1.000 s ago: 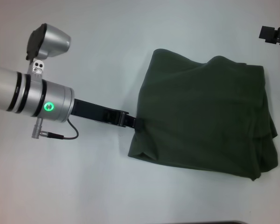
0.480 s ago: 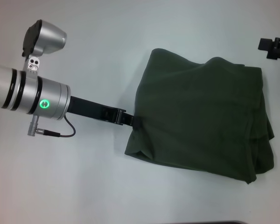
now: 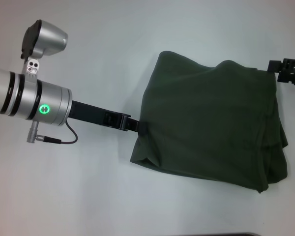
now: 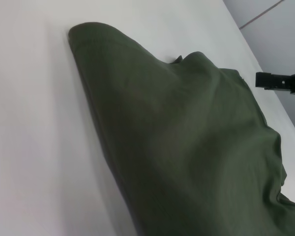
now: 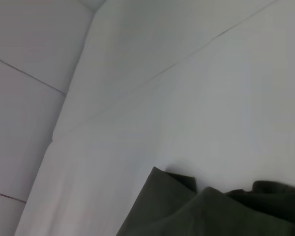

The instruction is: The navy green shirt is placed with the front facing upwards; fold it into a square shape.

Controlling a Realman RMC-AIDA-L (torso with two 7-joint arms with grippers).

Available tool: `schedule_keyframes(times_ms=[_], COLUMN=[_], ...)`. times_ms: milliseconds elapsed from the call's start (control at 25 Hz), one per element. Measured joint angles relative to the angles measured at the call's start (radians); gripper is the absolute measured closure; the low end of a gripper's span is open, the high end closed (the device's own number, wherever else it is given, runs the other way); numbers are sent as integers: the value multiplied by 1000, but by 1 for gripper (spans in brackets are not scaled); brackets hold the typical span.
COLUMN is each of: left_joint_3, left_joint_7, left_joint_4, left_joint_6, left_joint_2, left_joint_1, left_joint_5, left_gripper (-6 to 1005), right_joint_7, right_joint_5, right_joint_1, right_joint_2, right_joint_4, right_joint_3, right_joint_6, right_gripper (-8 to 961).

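Observation:
The navy green shirt (image 3: 211, 123) lies folded into a rough rectangle on the white table, plain side up, with loose layers bunched along its right edge. My left gripper (image 3: 139, 127) is at the middle of the shirt's left edge, shut on the fabric there. The left wrist view shows the shirt (image 4: 187, 147) rising in a soft ridge close by. My right gripper (image 3: 286, 69) hovers just off the shirt's far right corner, and it also shows in the left wrist view as the right gripper (image 4: 282, 81). The right wrist view catches only the shirt's folded corner (image 5: 206, 211).
The white table (image 3: 88, 196) spreads around the shirt on all sides. Its far edge (image 5: 152, 81) and the grey floor beyond show in the right wrist view. My left arm's silver forearm (image 3: 34, 98) reaches in from the left.
My left arm has drawn slightly leftward, taking the shirt's left edge and near corner with it. My right gripper has moved in toward the shirt's far right corner.

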Motion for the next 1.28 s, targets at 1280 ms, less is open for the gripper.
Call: schedule_keyframes(times_ms=[1280], left_joint_3=[-16], left_joint_7=[20], left_joint_4=[0], left_joint_6=[2], left_joint_2=[1], left_joint_1=[1], left_joint_5=[-1], left_gripper=[993], right_joint_7=[10], right_joint_5=[-28], right_joint_1=[-9], right_joint_2=[25], right_joint_4=[58], right_joint_3=[-41], right_joint_6=[152], right_gripper=[96])
